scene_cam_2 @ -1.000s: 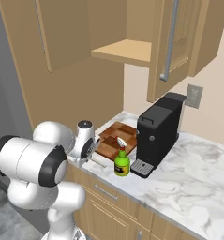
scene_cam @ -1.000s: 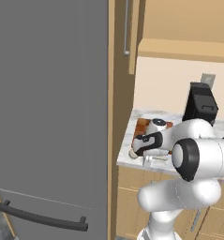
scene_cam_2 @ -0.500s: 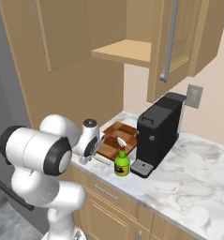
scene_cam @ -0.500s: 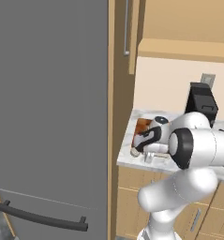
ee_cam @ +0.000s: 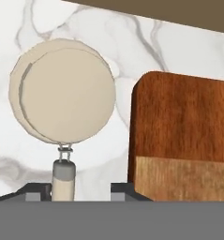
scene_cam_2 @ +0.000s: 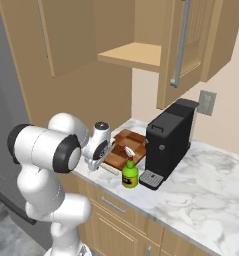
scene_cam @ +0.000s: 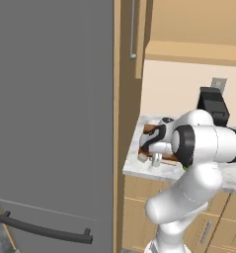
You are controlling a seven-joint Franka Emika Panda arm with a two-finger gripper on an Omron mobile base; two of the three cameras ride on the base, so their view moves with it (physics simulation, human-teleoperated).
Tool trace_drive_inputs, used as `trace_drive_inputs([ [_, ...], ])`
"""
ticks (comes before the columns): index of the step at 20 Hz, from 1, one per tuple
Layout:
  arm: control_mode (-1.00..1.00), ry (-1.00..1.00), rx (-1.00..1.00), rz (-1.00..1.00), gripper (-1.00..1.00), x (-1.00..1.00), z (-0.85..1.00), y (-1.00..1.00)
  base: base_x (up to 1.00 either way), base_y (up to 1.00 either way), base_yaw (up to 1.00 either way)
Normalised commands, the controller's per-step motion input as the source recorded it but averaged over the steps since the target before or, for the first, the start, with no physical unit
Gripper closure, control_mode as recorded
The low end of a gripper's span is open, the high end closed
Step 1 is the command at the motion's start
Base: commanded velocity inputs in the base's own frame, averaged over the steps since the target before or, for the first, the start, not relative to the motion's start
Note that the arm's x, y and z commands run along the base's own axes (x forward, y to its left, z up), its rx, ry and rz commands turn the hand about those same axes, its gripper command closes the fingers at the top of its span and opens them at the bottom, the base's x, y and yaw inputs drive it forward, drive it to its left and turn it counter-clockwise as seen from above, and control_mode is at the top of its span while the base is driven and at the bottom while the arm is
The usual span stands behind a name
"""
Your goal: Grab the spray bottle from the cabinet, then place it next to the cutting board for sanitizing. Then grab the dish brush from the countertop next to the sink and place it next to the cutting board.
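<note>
Your gripper (ee_cam: 80, 190) has yet to grip: the jaws are parted and stand clear either side of the dish brush (ee_cam: 64, 105) handle. Brush lies on the countertop (ee_cam: 62, 28) near its left end, just beside the cutting board (ee_cam: 183, 136). Spray bottle (scene_cam_2: 130, 173) stands at the front edge. Nothing has been placed yet; you can grip the handle.

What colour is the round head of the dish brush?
Pale beige; the dish brush shows best in the hand view.
</note>
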Motion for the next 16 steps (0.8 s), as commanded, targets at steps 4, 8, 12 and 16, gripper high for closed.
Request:
trace_drive_inputs([
  [4,-1.0,-0.06,0.0,0.0,-1.0,0.0,-0.15,0.0,0.0,0.0,0.0],
  [8,-1.0,-0.07,0.0,0.0,-1.0,-0.21,0.0,0.0,0.0,0.0,0.0],
  [12,-1.0,-0.2,0.0,0.0,-1.0,-0.58,0.06,0.0,0.0,0.0,0.0],
  [16,-1.0,-0.28,0.0,0.0,-1.0,-0.54,0.34,0.03,0.0,0.0,0.0],
])
